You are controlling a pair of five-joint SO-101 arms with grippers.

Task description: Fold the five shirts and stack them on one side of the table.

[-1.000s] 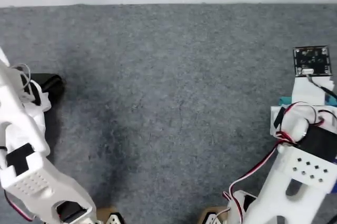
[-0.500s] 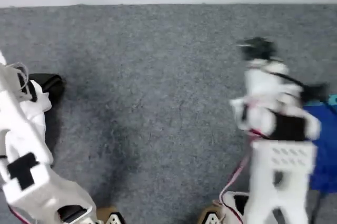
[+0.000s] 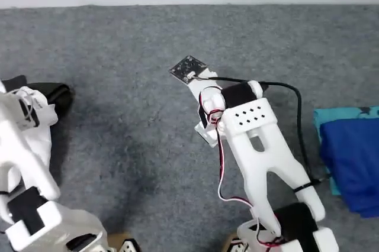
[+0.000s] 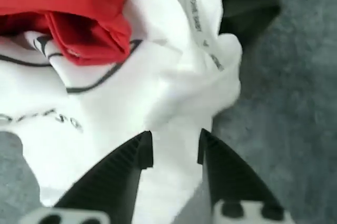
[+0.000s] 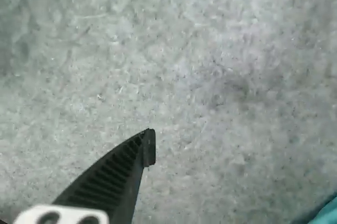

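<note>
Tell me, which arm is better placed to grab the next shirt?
Left. The left gripper, open, hangs just over the white shirt; the right gripper hangs over plain grey mat.

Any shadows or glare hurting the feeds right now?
High view: even light, no glare, a soft shadow on the grey mat beside the left arm. Left wrist view: the white shirt is bright, but its creases and dark lines still read. Right wrist view: a faint dark patch on the mat, nothing hidden.
</note>
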